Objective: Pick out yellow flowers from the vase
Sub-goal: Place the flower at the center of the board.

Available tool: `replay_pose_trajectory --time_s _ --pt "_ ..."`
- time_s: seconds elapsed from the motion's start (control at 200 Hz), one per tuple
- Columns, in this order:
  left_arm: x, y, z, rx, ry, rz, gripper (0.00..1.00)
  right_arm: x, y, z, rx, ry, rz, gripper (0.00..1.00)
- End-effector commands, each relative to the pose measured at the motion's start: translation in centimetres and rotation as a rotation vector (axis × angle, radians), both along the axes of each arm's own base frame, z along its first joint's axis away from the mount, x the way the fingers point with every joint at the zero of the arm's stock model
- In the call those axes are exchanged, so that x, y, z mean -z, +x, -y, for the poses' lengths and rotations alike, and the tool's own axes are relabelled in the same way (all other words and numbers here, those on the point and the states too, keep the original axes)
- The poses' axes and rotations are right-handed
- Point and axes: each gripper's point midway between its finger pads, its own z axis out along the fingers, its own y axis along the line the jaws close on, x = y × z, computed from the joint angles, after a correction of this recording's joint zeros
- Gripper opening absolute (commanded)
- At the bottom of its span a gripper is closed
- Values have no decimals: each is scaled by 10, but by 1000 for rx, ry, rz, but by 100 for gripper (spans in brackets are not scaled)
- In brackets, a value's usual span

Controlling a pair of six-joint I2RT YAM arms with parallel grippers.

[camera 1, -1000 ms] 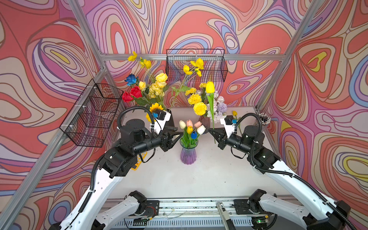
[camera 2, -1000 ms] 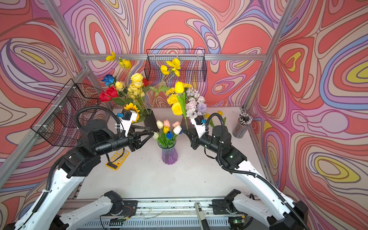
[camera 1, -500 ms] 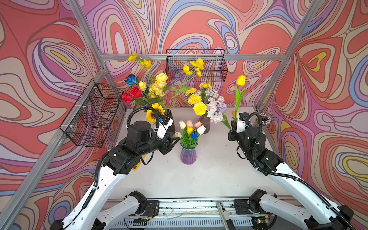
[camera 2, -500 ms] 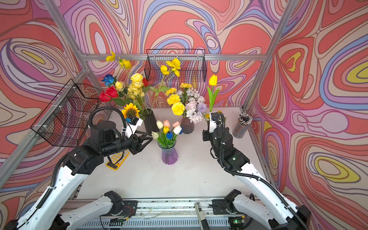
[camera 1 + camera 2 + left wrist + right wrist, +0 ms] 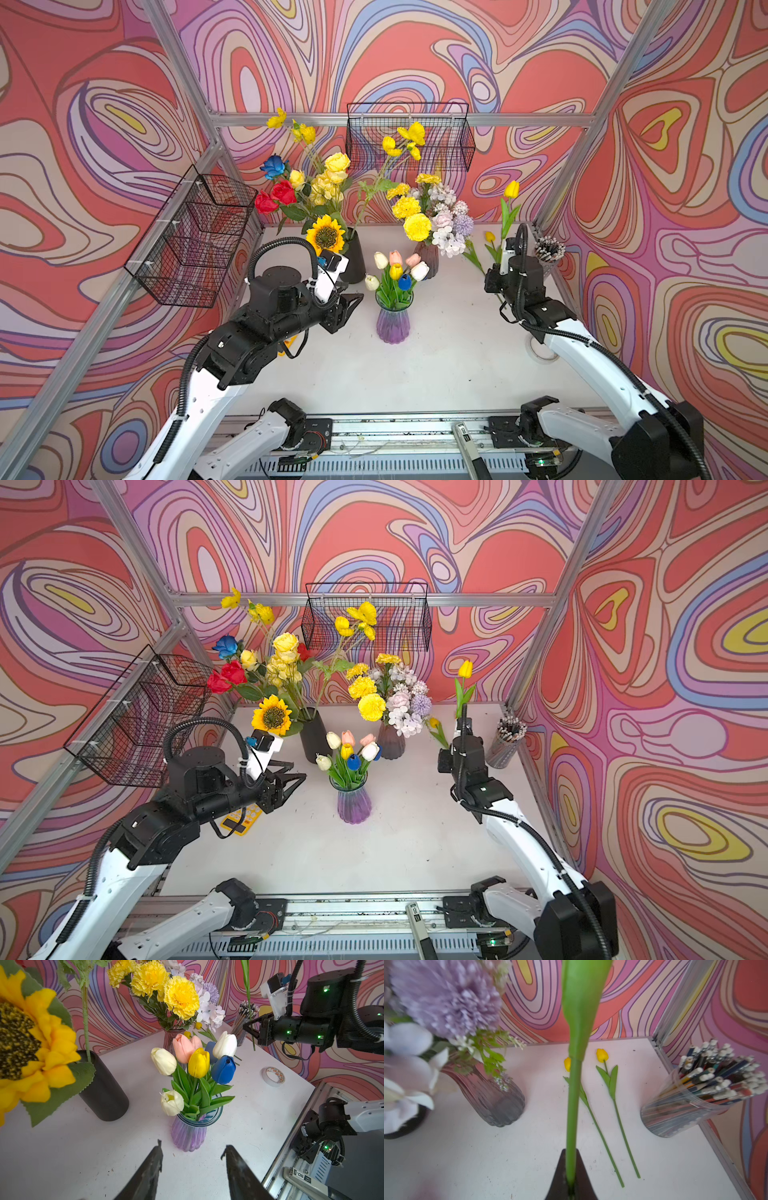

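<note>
- the right gripper (image 5: 571, 1159) is clamped tight on the lower green stem of the raised yellow tulip (image 5: 512, 189). the flower stands almost upright, with its bloom high above the wrist, near the back right of the table (image 5: 436, 365).
- below it, a loose yellow tulip (image 5: 602, 1055) and a second loose yellow tulip (image 5: 566, 1065) lie flat on the table side by side, blooms toward the back wall. they rest between the smoky pink vase (image 5: 494, 1101) and the clear cup of pencils (image 5: 695, 1105).
- the left gripper (image 5: 192, 1147) has its jaws well apart with nothing between them. it hangs above the table just beside the purple vase (image 5: 392, 324) and points at it without touching.
- the purple vase stands upright near the middle of the table. one yellow tulip in the bunch (image 5: 198, 1062) sits there among white, pink and blue tulips.
- yellow marigolds (image 5: 417, 226) stand in the smoky pink vase with pale lilac blooms.
- the black vase (image 5: 355, 262) at the back left holds the sunflower (image 5: 325, 236), yellow roses (image 5: 336, 162) and tall stems of small yellow blossoms (image 5: 411, 133), along with red and blue roses.
- a roll of tape (image 5: 273, 1076) lies on the table near the right arm.
</note>
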Motion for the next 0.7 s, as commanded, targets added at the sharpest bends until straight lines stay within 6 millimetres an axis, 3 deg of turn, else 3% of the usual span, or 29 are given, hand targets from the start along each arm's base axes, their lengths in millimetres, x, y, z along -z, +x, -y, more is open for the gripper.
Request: replay_pose_trajectory --time_s 0.0,0.23,0.486,0.696 --pt "10 -5 -8 -21 24 -23 53 24 7 -1 -49 47 -73 0" --pt "15 -11 -13 -26 33 -29 55 72 27 1 -103 99 -238 0" --pt "20 -17 -20 -46 44 -39 56 101 50 -5 -179 76 -355 0" --pt "23 -20 -24 -57 38 -29 59 129 53 -11 -233 56 -442 0"
